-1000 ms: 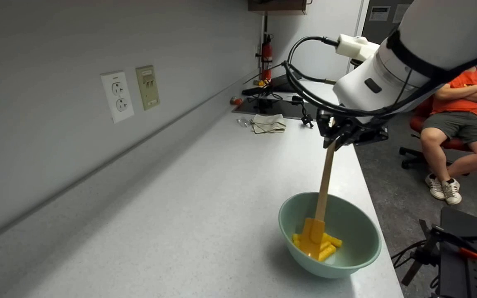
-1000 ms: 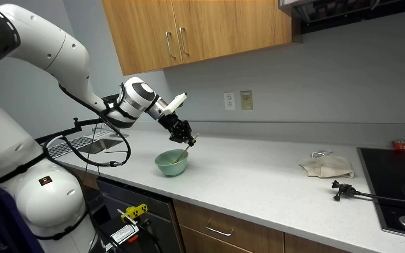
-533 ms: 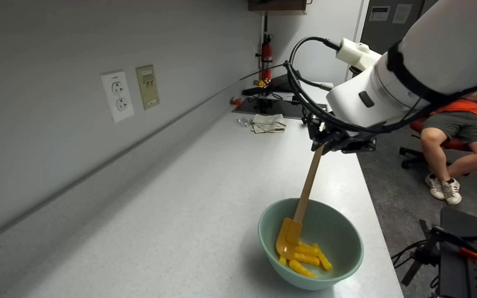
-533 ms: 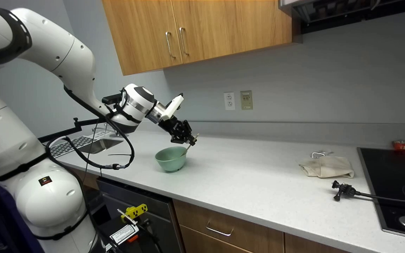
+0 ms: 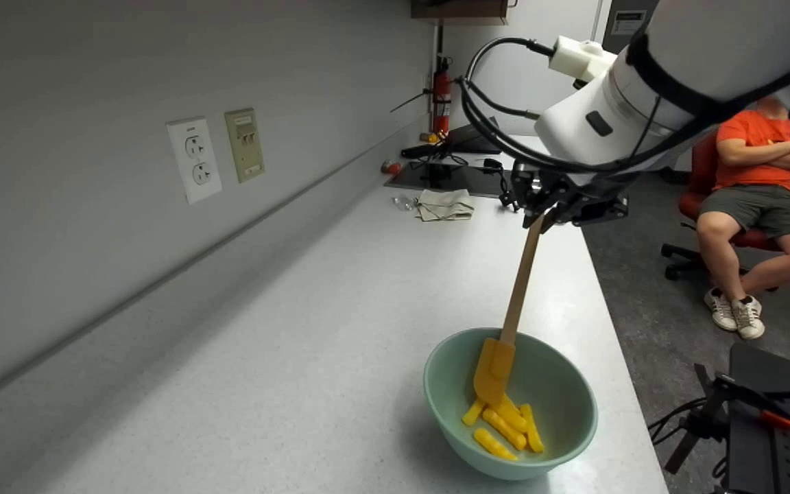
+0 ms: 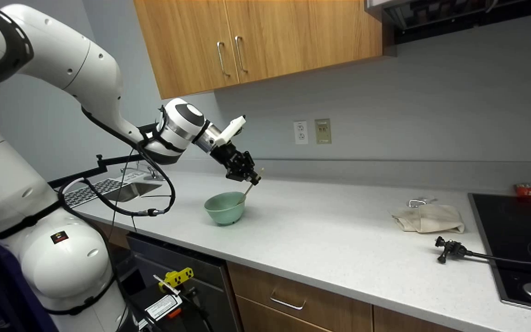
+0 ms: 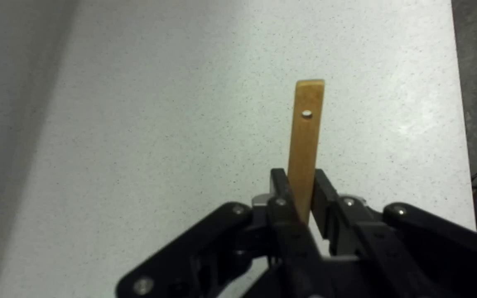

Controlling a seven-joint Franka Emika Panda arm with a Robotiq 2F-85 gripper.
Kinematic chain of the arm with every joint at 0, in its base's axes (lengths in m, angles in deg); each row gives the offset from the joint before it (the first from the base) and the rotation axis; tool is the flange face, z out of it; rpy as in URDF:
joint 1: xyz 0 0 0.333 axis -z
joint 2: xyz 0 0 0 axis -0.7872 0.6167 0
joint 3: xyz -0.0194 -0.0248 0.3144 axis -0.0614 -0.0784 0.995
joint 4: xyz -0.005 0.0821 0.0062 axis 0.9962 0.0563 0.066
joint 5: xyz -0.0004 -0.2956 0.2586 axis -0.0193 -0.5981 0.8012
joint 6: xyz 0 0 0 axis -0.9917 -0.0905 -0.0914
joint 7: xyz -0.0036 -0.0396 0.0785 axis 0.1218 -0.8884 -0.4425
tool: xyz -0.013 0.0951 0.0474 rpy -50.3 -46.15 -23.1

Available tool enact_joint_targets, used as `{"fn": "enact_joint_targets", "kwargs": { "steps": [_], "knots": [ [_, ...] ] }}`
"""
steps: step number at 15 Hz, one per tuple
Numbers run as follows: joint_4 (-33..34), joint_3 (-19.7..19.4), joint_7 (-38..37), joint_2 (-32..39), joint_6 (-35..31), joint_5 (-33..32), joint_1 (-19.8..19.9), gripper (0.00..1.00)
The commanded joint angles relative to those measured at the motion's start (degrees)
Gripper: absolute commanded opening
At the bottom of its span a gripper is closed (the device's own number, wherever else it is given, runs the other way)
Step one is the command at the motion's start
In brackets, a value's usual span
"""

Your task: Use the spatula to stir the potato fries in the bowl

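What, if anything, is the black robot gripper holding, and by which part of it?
The black gripper holds the long wooden-handled, orange-bladed spatula by its flat handle, near the upper end, which has a small hole.

Lower end of spatula (image 6: 247, 191) — visible inside bowl (image 6: 224, 216) in exterior view 1; person's (image 5: 758, 206) head — mostly behind arm (image 5: 731, 48).
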Motion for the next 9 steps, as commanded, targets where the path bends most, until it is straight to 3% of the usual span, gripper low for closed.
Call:
{"fn": "enact_joint_targets", "kwargs": {
  "steps": [1,9],
  "knots": [
    [1.67,-0.90,5.14,-1.79,1.85,4.53,-0.45,0.04],
    [2.40,-0.40,4.75,-0.55,0.51,14.83,-1.15,0.04]
  ]
}}
